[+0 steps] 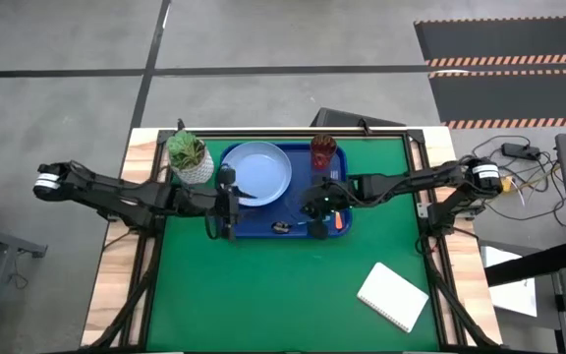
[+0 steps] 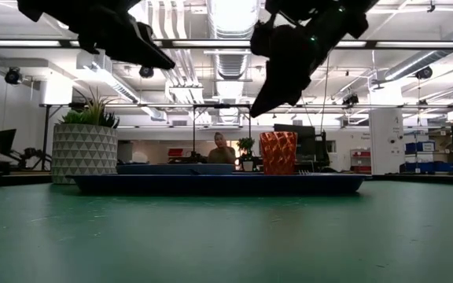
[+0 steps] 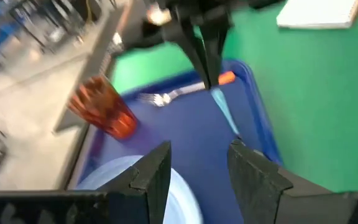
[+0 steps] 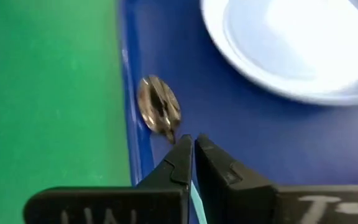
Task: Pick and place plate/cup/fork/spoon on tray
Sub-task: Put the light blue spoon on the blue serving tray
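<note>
The tray (image 1: pixel 263 224) lies on the green mat (image 1: pixel 293 285) in the far half of the bench, and all four task things are already on it. The plate (image 1: pixel 259 172) sits in the left part of the tray, next to the white pot with the plant (image 1: pixel 190 157), which stands on the mat just outside the tray's left end. The cup (image 1: pixel 323 153) stands upright at the far right corner of the tray. The fork (image 3: pixel 185 91) lies flat on the tray floor, with its orange handle toward the near rim and its tines pointing to the cup. The spoon (image 4: pixel 159 113) lies along the near rim of the tray; its shiny bowl is close to the rim, and its light-blue handle passes under the right gripper (image 4: pixel 192 155).

The right gripper hangs above the right part of the tray, over the spoon's handle. Its fingers are pressed together and hold nothing. The left gripper (image 3: pixel 197 171) hovers over the left end of the tray, beside the plate. Its fingers stand apart and nothing is between them.

A white notepad (image 1: pixel 393 296) lies on the mat near the right front corner, well apart from the tray. In the low view a person (image 2: pixel 221 149) is far behind the bench.
</note>
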You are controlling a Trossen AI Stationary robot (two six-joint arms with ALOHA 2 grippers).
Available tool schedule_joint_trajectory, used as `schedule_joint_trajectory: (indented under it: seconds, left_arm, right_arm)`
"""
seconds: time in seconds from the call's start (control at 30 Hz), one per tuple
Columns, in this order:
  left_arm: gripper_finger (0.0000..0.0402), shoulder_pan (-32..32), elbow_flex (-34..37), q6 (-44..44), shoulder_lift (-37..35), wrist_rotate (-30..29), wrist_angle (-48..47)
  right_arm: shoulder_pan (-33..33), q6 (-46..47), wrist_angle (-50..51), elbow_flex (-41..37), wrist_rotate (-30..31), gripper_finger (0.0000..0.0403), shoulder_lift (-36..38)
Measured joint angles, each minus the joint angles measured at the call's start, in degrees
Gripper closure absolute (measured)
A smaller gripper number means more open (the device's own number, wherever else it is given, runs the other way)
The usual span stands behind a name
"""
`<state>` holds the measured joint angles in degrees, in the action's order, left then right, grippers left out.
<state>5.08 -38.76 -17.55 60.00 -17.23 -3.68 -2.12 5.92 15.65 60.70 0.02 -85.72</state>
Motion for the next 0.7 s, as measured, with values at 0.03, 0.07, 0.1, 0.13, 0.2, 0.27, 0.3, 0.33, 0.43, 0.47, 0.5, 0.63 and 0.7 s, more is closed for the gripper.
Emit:
schedule_joint_trajectory:
  seconds: [0.03, 0.07, 0.1, 0.13, 0.2, 0.27, 0.3, 0.33, 0.43, 0.47, 0.5, 0.63, 0.7]
  left_arm:
    - [0.0265, -0.35, 0.28, -1.36, -0.82, 0.00, 0.87]
    - [0.0265, -0.72, 0.70, -2.78, -1.63, -0.02, 2.14]
    - [0.0265, -1.14, 1.12, -4.17, -2.73, -0.01, 2.99]
    - [0.0265, -1.53, 1.68, -5.46, -3.86, 0.01, 3.62]
    - [0.0265, -2.27, 2.12, -7.13, -5.37, -0.02, 5.66]
    - [0.0265, -2.93, 2.70, -8.24, -7.27, -0.02, 4.94]
    - [0.0265, -3.22, 2.69, -8.36, -7.81, -0.02, 5.29]
    - [0.0265, -3.29, 2.63, -8.38, -8.30, -0.02, 5.58]
    - [0.0265, -3.25, 2.69, -8.49, -9.37, -0.02, 5.17]
    - [0.0265, -3.25, 2.69, -8.59, -9.47, -0.02, 5.16]
    - [0.0265, -3.25, 2.69, -8.62, -9.63, -0.02, 4.91]
    - [0.0265, -3.25, 2.69, -9.28, -9.85, -0.02, 4.27]
    - [0.0265, -3.25, 2.69, -9.69, -9.87, -0.02, 4.03]
  right_arm:
    - [-0.02, 0.89, 2.34, 1.19, 0.25, 0.0394, -0.65]
    - [-0.03, 1.40, 4.39, 2.37, 0.36, 0.0394, -1.55]
    - [-0.03, 1.59, 5.68, 3.60, 0.24, 0.0394, -2.37]
    - [0.07, 1.70, 6.60, 4.84, 0.09, 0.0394, -3.44]
    - [0.14, 1.72, 9.66, 7.17, -0.35, 0.0394, -5.38]
    - [0.15, 1.72, 12.64, 9.45, -0.75, 0.0394, -7.59]
    - [0.12, 1.71, 13.91, 10.32, -1.44, 0.0394, -8.52]
    - [0.12, 1.72, 15.61, 11.00, -2.12, 0.0394, -9.47]
    - [0.10, 1.78, 18.02, 12.96, -2.98, 0.0394, -12.40]
    - [0.12, 2.00, 18.52, 13.41, -3.06, 0.0394, -13.31]
    - [0.12, 1.97, 18.76, 13.84, -3.20, 0.0394, -14.05]
    - [0.12, 1.50, 18.48, 15.27, -3.63, 0.0384, -16.71]
    - [0.09, 1.53, 18.41, 15.88, -4.39, 0.0369, -17.78]
